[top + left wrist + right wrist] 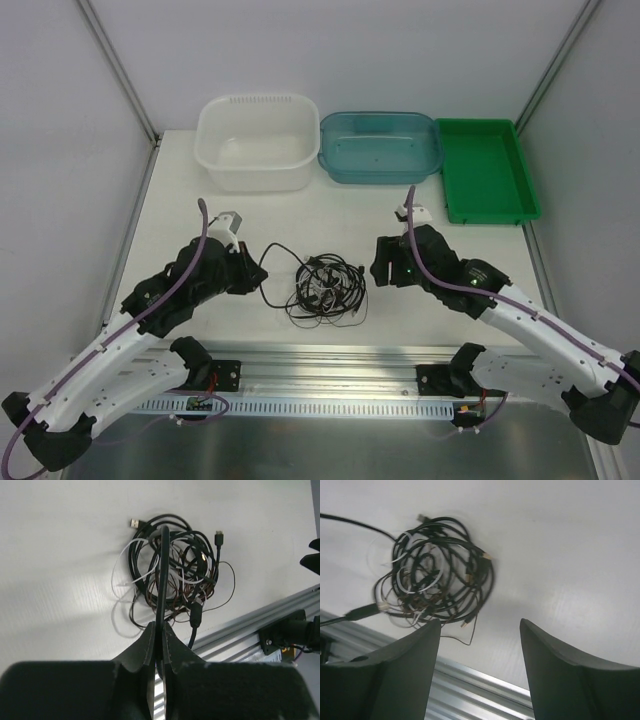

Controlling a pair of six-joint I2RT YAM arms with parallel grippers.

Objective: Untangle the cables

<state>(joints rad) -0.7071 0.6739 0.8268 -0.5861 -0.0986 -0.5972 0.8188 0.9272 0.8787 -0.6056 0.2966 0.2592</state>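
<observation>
The cables (325, 288) lie in one messy ball on the table (170, 190), right in the middle, between the two arms and close to the metal rail (330, 352) at the front. Black cords, thin dark ones and a white one are all wound round each other. The left gripper (159, 629) is squeezed tight on one thick black cable (163, 565), which runs from its fingers straight into the ball. The right gripper (480, 625) is spread wide with nothing in it, and it hangs just beside the ball on the other side, not touching it. So I think the job is only at the start: one cord is caught, but the ball is not pulled apart yet. Next, I think the right gripper needs to come down and pinch another cord, or press on the rest of the ball, so the left one can draw its black cable out to the side. The pull should be slow, because that cable loops through the others and the whole ball may just slide along with it.
</observation>
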